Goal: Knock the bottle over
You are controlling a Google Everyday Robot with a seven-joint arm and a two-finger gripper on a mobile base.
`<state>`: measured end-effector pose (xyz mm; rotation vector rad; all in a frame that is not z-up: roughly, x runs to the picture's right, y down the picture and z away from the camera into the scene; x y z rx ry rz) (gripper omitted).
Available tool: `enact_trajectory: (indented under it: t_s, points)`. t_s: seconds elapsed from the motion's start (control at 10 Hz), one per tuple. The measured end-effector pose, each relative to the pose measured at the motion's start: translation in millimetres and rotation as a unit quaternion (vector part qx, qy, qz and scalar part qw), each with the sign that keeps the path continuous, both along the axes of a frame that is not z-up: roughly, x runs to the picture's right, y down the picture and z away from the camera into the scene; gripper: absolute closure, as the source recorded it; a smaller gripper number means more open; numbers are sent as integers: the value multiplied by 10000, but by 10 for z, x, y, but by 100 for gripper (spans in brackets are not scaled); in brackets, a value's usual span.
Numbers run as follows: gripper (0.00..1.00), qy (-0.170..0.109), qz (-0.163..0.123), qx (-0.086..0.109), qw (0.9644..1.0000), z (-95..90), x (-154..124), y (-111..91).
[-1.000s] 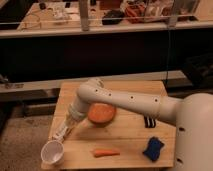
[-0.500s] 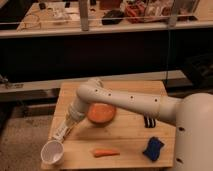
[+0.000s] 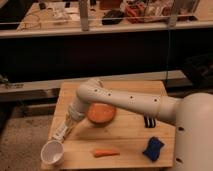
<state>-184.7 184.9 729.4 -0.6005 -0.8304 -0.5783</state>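
Your hand (image 3: 63, 129) hangs over the bench's (image 3: 130, 145) left edge at the bottle (image 3: 59, 133), above the cup (image 3: 52, 152); its grip can't be told.

Almost nothing differs from the earlier views. The white arm's end effector (image 3: 64, 129) sits as before near the left edge of the pale wooden surface (image 3: 130, 142), down at the small slender whitish-translucent plastic bottle (image 3: 60, 132), which lies at the same slant toward the front-left corner. Any shift of arm or bottle is too slight to tell.
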Motion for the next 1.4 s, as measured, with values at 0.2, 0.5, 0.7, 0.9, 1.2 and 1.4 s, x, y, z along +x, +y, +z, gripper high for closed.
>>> enact_trajectory:
  t_s: [0.2, 0.5, 0.7, 0.9, 1.2, 1.4]
  points:
    - [100, 1, 2, 0, 10000, 1, 2, 0]
    - [100, 1, 3, -7, 10000, 4, 3, 6]
    - [100, 1, 4, -7, 10000, 3, 4, 4]
    - [100, 2, 5, -6, 10000, 3, 4, 3]
    - [100, 2, 5, -6, 10000, 3, 4, 4]
    - [100, 2, 5, -6, 10000, 4, 4, 4]
